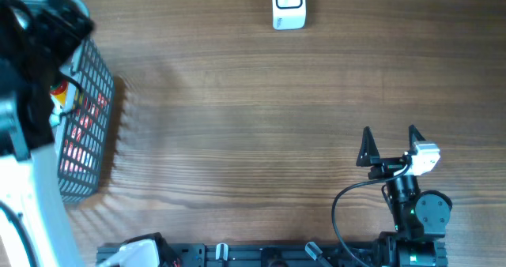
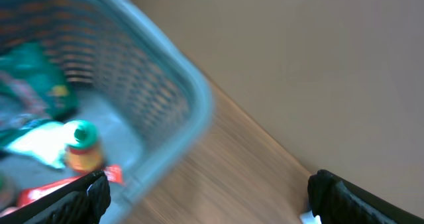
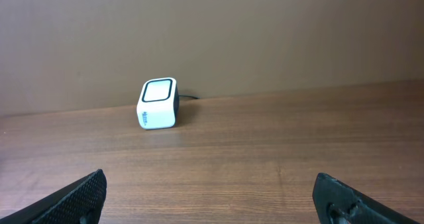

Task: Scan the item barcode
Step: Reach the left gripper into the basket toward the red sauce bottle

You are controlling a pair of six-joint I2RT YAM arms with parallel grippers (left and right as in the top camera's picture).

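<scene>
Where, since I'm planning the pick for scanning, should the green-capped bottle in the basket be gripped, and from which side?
Probably the orange-labelled body of the bottle, just below its green cap, coming down through the basket's open top: it appears to stand cap-up, and the mesh walls block a side approach.

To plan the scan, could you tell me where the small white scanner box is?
Overhead, the small white scanner box stands at the wooden table's far edge, ahead-left of the right gripper.

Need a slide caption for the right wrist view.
Open right gripper faces the white scanner standing on the wooden table.
</scene>
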